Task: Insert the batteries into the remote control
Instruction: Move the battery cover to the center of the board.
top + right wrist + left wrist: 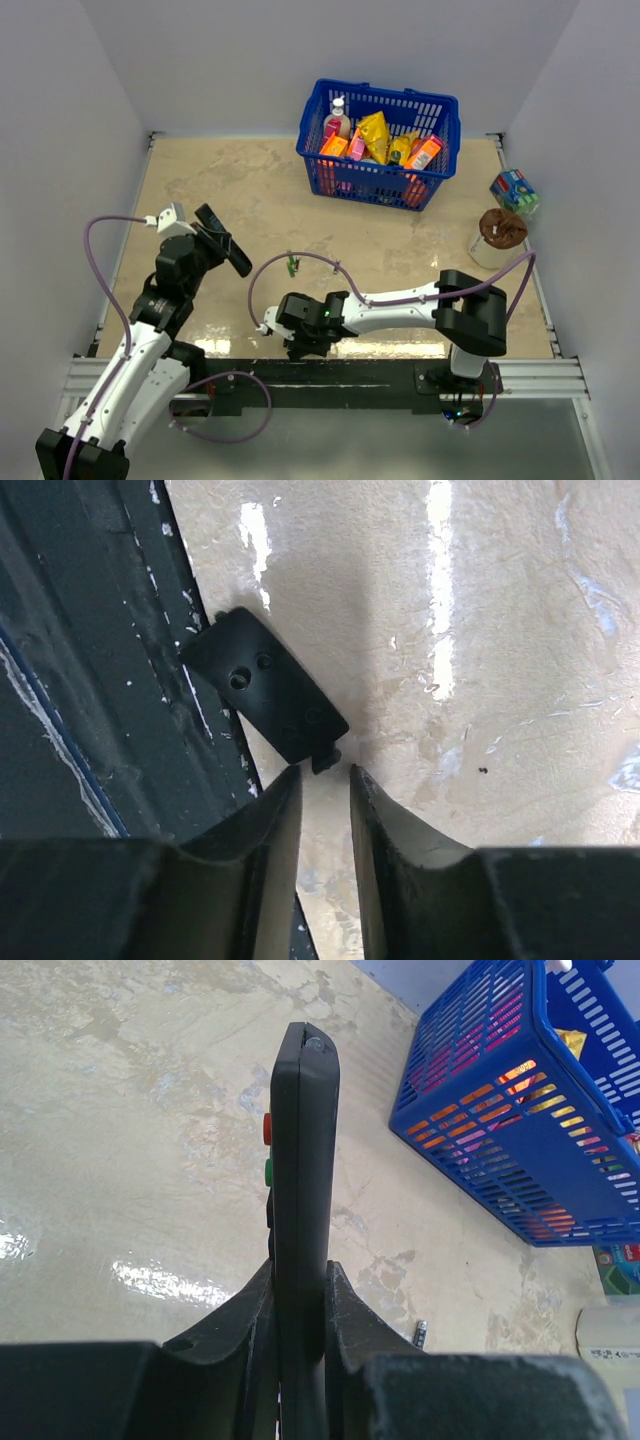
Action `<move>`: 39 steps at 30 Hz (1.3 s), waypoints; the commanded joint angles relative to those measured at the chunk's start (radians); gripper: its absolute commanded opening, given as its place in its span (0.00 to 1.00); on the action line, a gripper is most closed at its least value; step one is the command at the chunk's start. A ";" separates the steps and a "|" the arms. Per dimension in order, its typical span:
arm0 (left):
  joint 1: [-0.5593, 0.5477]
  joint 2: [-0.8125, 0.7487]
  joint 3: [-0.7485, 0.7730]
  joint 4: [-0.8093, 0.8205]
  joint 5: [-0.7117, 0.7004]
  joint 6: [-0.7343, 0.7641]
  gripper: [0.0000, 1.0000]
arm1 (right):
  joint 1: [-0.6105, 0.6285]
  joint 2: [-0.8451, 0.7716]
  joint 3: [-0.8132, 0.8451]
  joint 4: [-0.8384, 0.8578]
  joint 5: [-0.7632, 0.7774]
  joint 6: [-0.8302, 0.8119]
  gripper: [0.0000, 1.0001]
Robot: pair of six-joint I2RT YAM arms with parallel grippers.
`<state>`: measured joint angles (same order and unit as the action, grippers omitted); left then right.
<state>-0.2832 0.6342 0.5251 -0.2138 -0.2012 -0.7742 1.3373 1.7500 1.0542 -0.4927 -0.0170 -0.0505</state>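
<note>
Top external view: the left hand is raised above the left part of the worktop and is closed on the remote control. The remote control projects from the hand at a slant, clear of the surface. One green battery lies on the worktop to the right of the remote control, between the two hands and touching neither. The right hand is low at the near edge of the worktop, just beside the black rail.

Left wrist view: the remote control is seen edge-on, clamped around its middle between both fingers of the left hand. An orange and a green button show on its left side. A small dark cylinder lies on the worktop to the lower right; whether it is a battery cannot be told.

Right wrist view: the right hand stands at a narrow gap with bare worktop showing between the fingers; nothing is gripped. A small black plastic piece lies flat where the worktop meets the rail. Its near corner is just beyond the fingertips, at the mouth of the gap.

Other items:
- A blue basket of packaged goods stands at the far side of the worktop.
- A cup with a brown lid and a small box stand at the right edge.
</note>
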 commanded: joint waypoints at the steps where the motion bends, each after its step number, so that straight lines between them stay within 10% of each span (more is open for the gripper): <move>1: 0.006 0.012 0.039 0.036 0.005 0.015 0.00 | 0.008 0.008 0.036 0.016 0.038 -0.011 0.21; 6: 0.007 0.028 0.047 0.050 0.011 0.033 0.00 | 0.005 -0.003 0.032 0.022 0.054 0.015 0.00; 14: 0.006 0.064 0.067 0.063 0.014 0.079 0.00 | -0.021 -0.020 0.038 -0.010 0.141 0.144 0.00; 22: 0.006 0.076 0.064 0.071 -0.012 0.121 0.00 | -0.021 -0.070 0.093 0.019 0.042 0.173 0.31; 39: 0.006 0.084 -0.022 0.188 0.029 0.240 0.00 | -0.021 0.062 0.104 0.011 0.094 0.291 0.31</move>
<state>-0.2832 0.7197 0.5198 -0.1093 -0.1852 -0.5781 1.3163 1.8381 1.1648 -0.4580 0.0429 0.1997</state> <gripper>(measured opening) 0.209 0.316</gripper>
